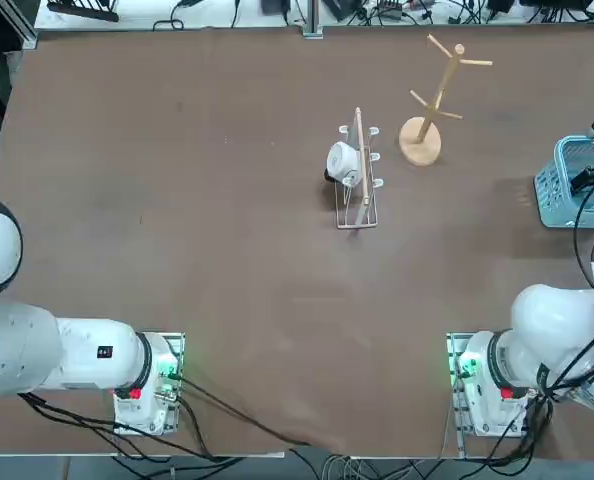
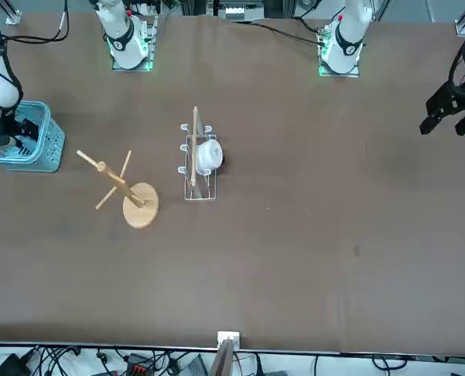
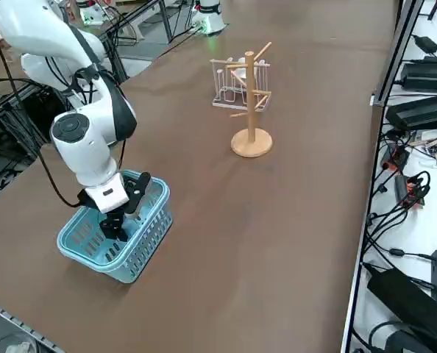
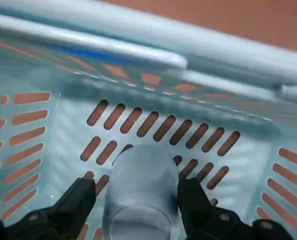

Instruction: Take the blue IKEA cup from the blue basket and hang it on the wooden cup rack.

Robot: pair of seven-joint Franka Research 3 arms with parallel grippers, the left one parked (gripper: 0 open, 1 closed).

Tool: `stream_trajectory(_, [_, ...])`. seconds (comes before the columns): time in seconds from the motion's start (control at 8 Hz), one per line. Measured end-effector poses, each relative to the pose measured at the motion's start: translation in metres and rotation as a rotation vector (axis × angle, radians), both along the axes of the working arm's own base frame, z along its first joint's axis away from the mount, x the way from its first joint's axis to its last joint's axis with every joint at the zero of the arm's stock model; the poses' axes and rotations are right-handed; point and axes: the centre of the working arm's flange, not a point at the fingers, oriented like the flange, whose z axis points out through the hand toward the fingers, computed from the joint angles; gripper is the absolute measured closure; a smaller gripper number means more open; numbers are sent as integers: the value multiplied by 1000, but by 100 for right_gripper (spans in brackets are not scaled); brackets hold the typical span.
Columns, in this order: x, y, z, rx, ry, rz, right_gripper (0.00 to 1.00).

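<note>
From my right wrist view I see what the other views hide: the blue cup [image 4: 142,192] lies inside the blue basket [image 3: 107,257], between the right gripper's [image 4: 136,197] two fingers, which stand apart, one on each side; I cannot tell whether either touches it. From the right side I see only the gripper reaching down into the basket, its arm covering part of the rim; overhead, the arm's dark wrist parts hide much of the inside.

The cup lies on its side, its long axis running between the fingers, away from my wrist camera towards a slotted wall; its handle I cannot make out, so I cannot say which way that points.

The wooden cup rack [image 3: 251,110] stands upright on its round base, well apart from the basket; near it is the wire rack [image 1: 357,205], with a white cup [image 1: 344,162] on it.
</note>
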Motion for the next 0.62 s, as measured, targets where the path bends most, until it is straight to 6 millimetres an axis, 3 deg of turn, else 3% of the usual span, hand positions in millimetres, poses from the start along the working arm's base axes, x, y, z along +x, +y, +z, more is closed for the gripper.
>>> stream_trajectory(0.62, [-11, -10, 0, 9, 11, 5, 0])
